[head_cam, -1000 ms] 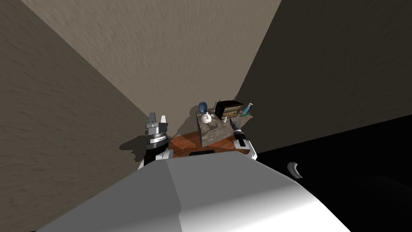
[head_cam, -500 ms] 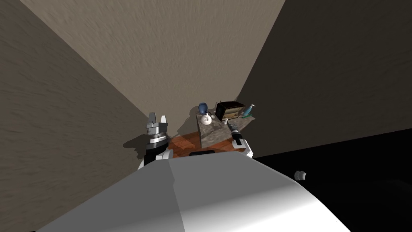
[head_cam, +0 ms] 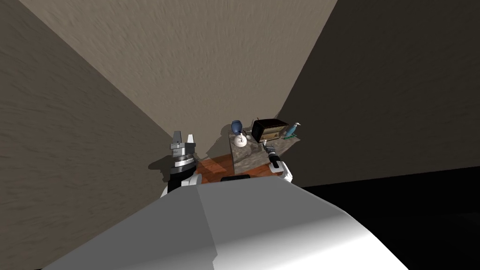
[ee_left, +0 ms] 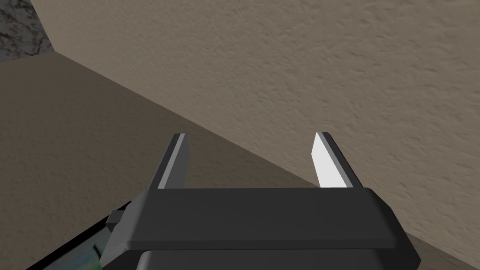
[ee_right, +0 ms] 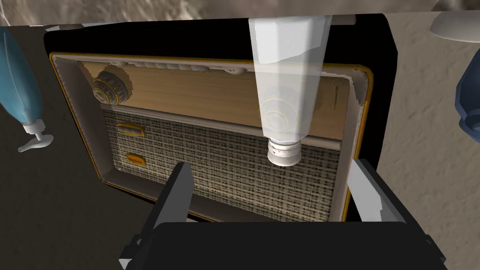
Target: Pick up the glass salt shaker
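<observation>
Rough beige plaster walls (head_cam: 187, 56) all round, joined in a corner; black area (head_cam: 412, 211) at lower right now lower than a second ago: head camera's turn, no change in the room. Grey veined stone worktop (head_cam: 243, 159) in that corner. On it, boxy dark radio (ee_right: 225, 140), wood-tone dial strip, woven grille, round knob. Right hand (ee_right: 272, 164) edged a little closer across the worktop since then, now square to the radio front, fingers spread wide, nothing between them. Left hand (head_cam: 183, 137) as before, raised beside the wall, fingers likewise apart. Shaker (ee_right: 286, 93): clear faceted glass, ribbed white cap, upright just in front of the radio, ahead of the right fingertips and near centred on the gap. Approach close to lined up; judging by that, only a short advance and a squeeze left.
</observation>
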Robot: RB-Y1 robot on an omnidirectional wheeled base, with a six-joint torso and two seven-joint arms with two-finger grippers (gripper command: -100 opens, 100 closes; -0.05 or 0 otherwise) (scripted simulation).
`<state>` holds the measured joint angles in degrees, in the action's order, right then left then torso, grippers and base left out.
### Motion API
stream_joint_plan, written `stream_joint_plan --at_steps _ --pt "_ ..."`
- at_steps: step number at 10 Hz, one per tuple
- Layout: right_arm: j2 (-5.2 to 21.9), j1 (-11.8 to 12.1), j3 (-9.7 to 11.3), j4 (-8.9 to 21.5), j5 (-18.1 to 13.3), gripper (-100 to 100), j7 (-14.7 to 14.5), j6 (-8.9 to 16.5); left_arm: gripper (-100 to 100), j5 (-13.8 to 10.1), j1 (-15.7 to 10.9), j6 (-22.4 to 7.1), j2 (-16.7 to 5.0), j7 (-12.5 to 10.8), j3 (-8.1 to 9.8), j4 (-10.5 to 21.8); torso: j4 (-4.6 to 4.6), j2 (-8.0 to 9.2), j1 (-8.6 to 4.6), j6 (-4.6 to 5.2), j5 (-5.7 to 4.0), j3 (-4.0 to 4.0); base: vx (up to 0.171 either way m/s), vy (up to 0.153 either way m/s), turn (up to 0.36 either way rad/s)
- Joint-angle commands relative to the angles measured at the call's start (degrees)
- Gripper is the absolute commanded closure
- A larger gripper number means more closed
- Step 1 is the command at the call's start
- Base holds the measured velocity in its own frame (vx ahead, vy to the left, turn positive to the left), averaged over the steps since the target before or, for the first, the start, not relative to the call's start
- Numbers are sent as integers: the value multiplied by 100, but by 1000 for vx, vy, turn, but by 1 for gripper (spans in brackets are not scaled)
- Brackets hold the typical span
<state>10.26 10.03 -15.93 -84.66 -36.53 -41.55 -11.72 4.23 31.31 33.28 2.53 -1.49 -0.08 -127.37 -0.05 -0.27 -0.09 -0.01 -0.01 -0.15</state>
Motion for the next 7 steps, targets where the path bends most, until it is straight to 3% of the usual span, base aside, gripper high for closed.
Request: stream_joint_plan --at_steps 1,2,3,4,5,7 --pt "82 -88 33 184 -154 -100 -189 35 0 0 0 0 0 0 0 0 0 0 0 0 0 0 85 -27 52" --pt "31 -75 2 148 -96 -100 -122 0 0 0 0 0 0 0 0 0 -1 -7 1 -1 0 -4 41 -12 15" --pt "35 -85 3 166 -107 0 -152 -1 0 0 0 0 0 0 0 0 0 6 7 1 1 2 7 -3 -2" --pt "34 -84 3 164 -106 -100 -149 -1 0 0 0 0 0 0 0 0 3 17 11 1 2 9 0 0 0" --pt "34 -85 3 165 -106 100 -149 -1 0 0 -1 0 0 0 0 0 4 22 12 1 3 12 0 0 0" --pt "34 -85 3 164 -106 100 -149 -1 0 0 -1 0 0 0 0 0 5 26 13 1 3 14 0 0 0"
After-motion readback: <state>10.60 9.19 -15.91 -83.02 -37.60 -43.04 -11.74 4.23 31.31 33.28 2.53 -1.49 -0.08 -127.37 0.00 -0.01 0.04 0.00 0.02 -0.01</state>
